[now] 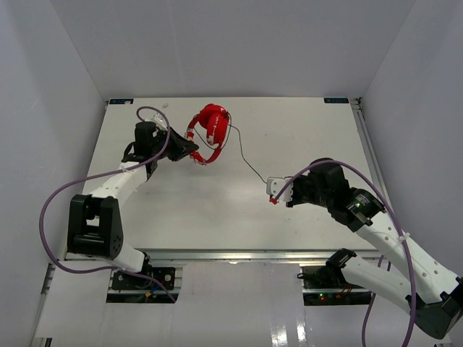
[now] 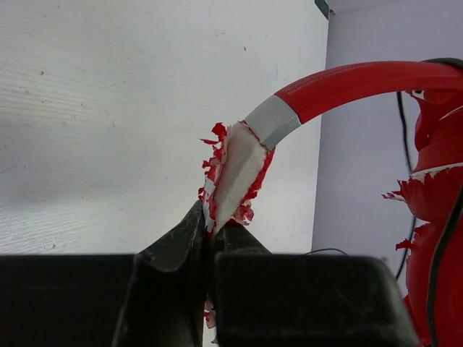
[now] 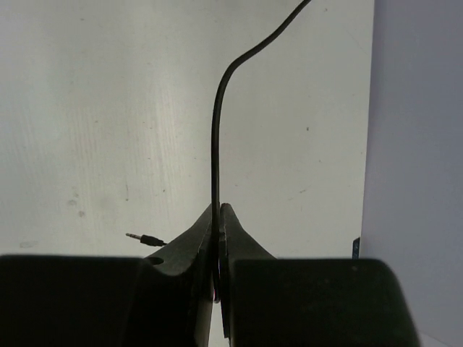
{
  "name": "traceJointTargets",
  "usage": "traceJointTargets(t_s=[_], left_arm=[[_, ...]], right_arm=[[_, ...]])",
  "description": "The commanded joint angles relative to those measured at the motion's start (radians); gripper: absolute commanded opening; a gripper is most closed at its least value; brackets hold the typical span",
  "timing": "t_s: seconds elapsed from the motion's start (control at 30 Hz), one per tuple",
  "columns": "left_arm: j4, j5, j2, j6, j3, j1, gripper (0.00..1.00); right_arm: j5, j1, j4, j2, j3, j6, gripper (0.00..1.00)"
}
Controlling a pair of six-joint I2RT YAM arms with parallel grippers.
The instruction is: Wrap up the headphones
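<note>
The red headphones hang above the far left part of the table, held up by my left gripper. That gripper is shut on the frayed whitish middle of the headband; the red band arcs right to the earcups. The thin black cable runs from the headphones to my right gripper, which is shut on it near its end. In the right wrist view the cable rises from the closed jaws and the jack plug sticks out to the left.
The white table is boxed by white walls on the left, back and right. Purple robot cables loop beside both arms. A rail runs along the table's right edge.
</note>
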Motion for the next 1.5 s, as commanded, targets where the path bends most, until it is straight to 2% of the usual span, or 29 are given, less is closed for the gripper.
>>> traceJointTargets(t_s=[0.0, 0.13, 0.23, 0.43, 0.7, 0.93, 1.2, 1.3, 1.47], left_arm=[[-0.008, -0.079, -0.003, -0.083, 0.085, -0.004, 0.00], [-0.014, -0.167, 0.043, -0.146, 0.112, -0.005, 0.00], [0.012, -0.198, 0.077, -0.202, 0.122, -0.013, 0.00], [-0.059, -0.318, 0.171, -0.193, 0.199, -0.031, 0.00], [-0.204, -0.443, 0.321, 0.016, 0.342, -0.164, 0.00], [-0.244, -0.493, 0.404, 0.167, 0.371, -0.306, 0.00], [-0.248, -0.489, 0.364, 0.312, 0.307, -0.477, 0.00], [-0.233, -0.484, 0.321, 0.347, 0.266, -0.538, 0.00], [-0.172, -0.451, 0.236, 0.374, 0.179, -0.610, 0.00]], right_arm=[[-0.167, -0.003, -0.087, 0.003, 0.049, -0.008, 0.08], [-0.250, 0.016, -0.112, 0.060, 0.139, 0.010, 0.08], [-0.242, 0.043, -0.101, 0.091, 0.166, 0.016, 0.08], [-0.227, 0.078, -0.113, 0.116, 0.201, 0.006, 0.08], [-0.126, 0.124, -0.083, 0.126, 0.193, -0.009, 0.08], [-0.049, 0.133, -0.032, 0.176, 0.288, -0.001, 0.08], [0.098, 0.139, 0.097, 0.229, 0.261, 0.010, 0.08], [0.178, 0.129, 0.153, 0.242, 0.242, 0.008, 0.08], [0.220, 0.090, 0.221, 0.265, 0.216, 0.040, 0.08]])
